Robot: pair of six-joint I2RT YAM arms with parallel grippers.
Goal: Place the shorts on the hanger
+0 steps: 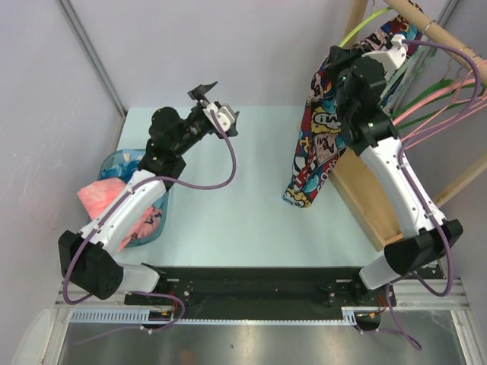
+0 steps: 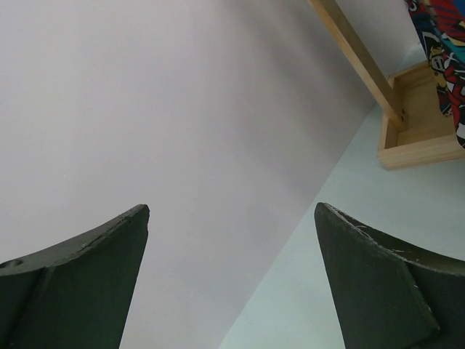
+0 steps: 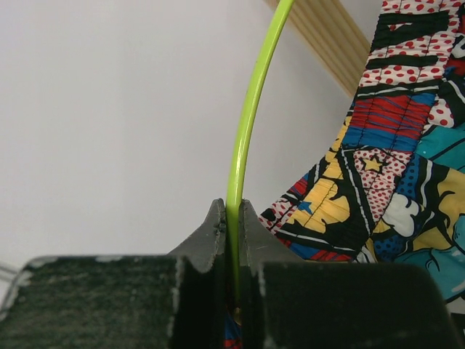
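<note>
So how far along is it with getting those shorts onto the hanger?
Looks done: the comic-print fabric shorts hang up by the wooden rack. In hand: the right gripper is shut on the thin lime-green hanger beside them; the left gripper is open and empty. Left: whether they sit properly over it isn't visible, then letting go.

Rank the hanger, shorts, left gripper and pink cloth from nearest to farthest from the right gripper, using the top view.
1. The hanger: clamped in the right gripper, top right.
2. The shorts: hanging just left of it.
3. The left gripper: open, over the table's far middle.
4. The pink cloth: in the bin, far left.
</note>
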